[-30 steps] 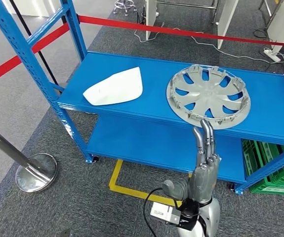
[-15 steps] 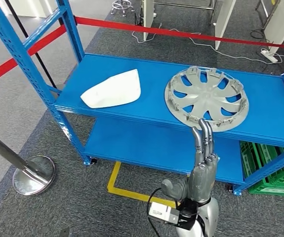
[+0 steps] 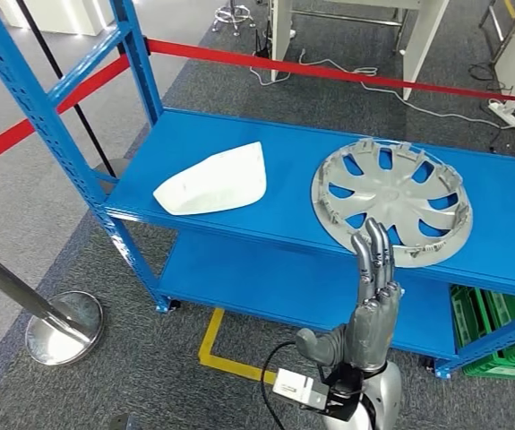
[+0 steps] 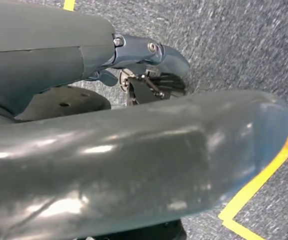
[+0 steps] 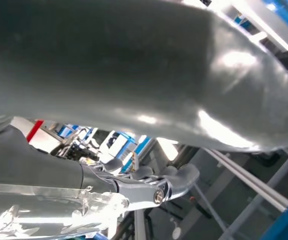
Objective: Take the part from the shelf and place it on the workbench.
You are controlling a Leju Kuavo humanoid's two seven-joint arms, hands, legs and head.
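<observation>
Two parts on blue steel shelf [image 3: 295, 170]; right hand [image 3: 371, 300] empty, fingers straight, approaching silver plastic hubcap [image 3: 393, 199]; next: reach rim.

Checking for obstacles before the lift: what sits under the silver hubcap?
The hubcap lies flat on the blue shelf; blue shows through its openings. Whatever is beneath its solid spokes is covered.

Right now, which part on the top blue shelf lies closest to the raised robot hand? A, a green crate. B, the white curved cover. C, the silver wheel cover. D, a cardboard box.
C: in the head view the right robot hand is raised with fingers straight, just below the near rim of the silver wheel cover, while the white curved cover lies farther along the top shelf.
</observation>
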